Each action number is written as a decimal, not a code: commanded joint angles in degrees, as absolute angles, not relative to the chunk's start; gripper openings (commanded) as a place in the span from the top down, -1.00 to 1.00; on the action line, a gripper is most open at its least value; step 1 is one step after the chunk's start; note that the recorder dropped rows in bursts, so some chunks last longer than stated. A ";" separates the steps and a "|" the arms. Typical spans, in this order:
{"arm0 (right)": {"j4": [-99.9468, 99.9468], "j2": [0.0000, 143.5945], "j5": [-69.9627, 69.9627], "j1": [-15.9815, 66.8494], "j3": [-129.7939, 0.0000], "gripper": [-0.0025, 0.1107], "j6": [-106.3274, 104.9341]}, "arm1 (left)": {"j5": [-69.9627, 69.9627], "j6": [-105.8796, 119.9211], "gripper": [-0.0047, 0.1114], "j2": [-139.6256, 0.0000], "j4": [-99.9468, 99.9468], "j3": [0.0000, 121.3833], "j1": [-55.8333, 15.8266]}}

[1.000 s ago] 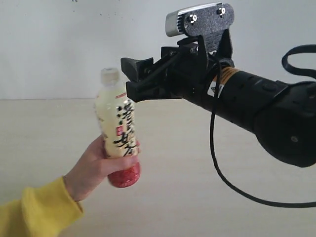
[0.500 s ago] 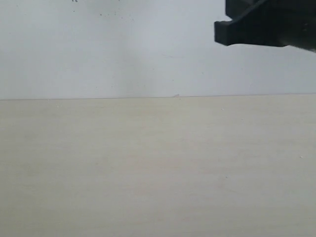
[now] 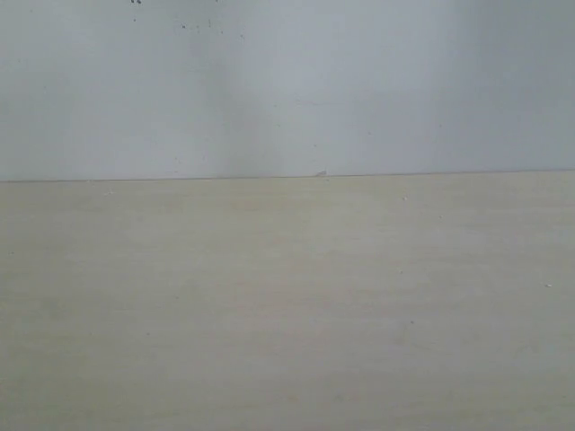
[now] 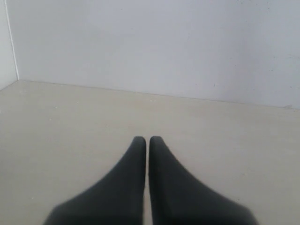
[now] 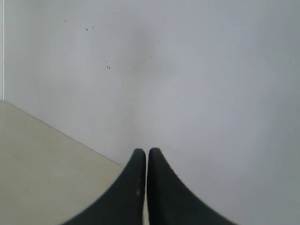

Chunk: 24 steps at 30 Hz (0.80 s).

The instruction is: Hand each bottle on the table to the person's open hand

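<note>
In the exterior view you see only the table [image 3: 287,305], a wide pale beige surface with faint grain. It runs to its far edge, where it meets a plain grey-white wall [image 3: 287,90]. A tiny pale chip [image 3: 321,173] sits just at that far edge, a little right of its middle, and a few dark specks [image 3: 184,25] mark the wall high above. Your left gripper [image 4: 147,140] appears in the left wrist view. Its two black fingers [image 4: 126,183] lie together with only a thin line of light between them, so it is closed narrow and it holds nothing. It is over the table and points toward an edge that meets the wall, and at the end of that edge you can see one corner of the table, where a second wall joins the first. Your right gripper [image 5: 147,152] appears in the right wrist view in the same state, the fingers pressed almost together with nothing between them. It points mostly at the wall, which has small dark specks here too. Only a wedge of the table shows beside it, with its edge against the wall, and how high the gripper stands above the surface you cannot tell. The bottle and the person's hand lie outside all three views, so their place cannot be told from here.
</note>
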State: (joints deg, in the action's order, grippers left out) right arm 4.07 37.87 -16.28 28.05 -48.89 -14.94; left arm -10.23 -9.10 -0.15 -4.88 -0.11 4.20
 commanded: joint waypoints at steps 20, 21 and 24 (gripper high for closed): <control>-1.10 18.07 -17.78 6.12 -30.73 0.93 -5.84 | -10.26 -9.24 0.85 0.00 -4.91 0.00 4.16; -0.54 16.01 -16.75 3.87 -27.52 0.93 -5.11 | -10.26 -9.24 0.85 0.00 -4.91 0.00 4.16; -0.54 9.57 -12.92 -0.60 -17.35 0.93 -2.60 | -10.26 -9.24 0.85 0.00 -4.91 0.00 4.16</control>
State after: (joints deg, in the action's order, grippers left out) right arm -0.91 14.52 -16.83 3.08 -24.90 -5.13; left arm -10.23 -9.10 -0.15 -4.88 -0.11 4.20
